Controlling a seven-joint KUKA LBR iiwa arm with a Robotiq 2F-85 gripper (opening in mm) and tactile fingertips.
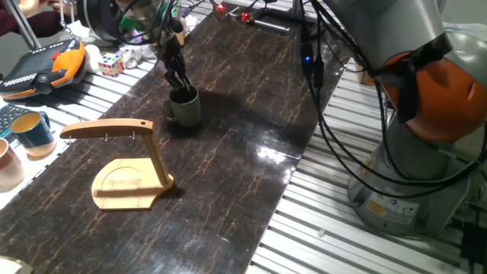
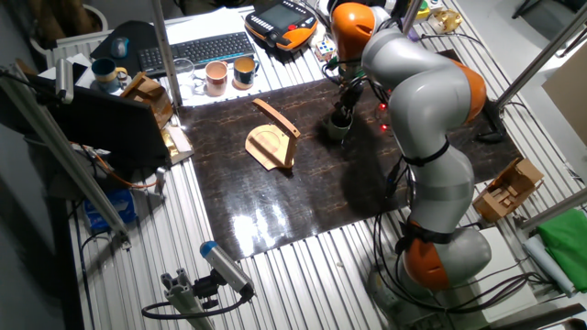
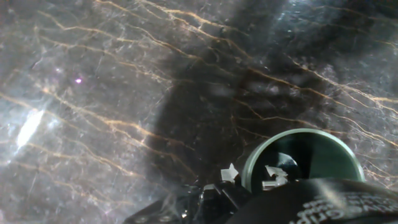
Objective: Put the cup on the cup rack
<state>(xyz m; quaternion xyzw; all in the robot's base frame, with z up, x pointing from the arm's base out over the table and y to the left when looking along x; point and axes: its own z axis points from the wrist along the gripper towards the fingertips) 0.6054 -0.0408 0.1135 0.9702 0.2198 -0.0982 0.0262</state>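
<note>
The sage-green cup (image 1: 186,108) stands upright on the dark marble-patterned mat, with its handle toward the left. My gripper (image 1: 179,87) comes down from above at its rim. In the hand view the gripper (image 3: 249,184) straddles the cup (image 3: 323,149) wall, one finger inside and one outside, and is still part open. The wooden cup rack (image 1: 125,164) stands apart to the front left, with its arm empty. In the other fixed view the cup (image 2: 336,128) sits right of the rack (image 2: 272,142), under the gripper (image 2: 342,114).
A teal cup (image 1: 32,131) and a pinkish-beige cup (image 1: 7,164) stand off the mat at the left edge. An orange pendant (image 1: 46,65) and a puzzle cube (image 1: 111,64) lie behind them. Black cables (image 1: 319,91) hang along the mat's right edge by the arm base.
</note>
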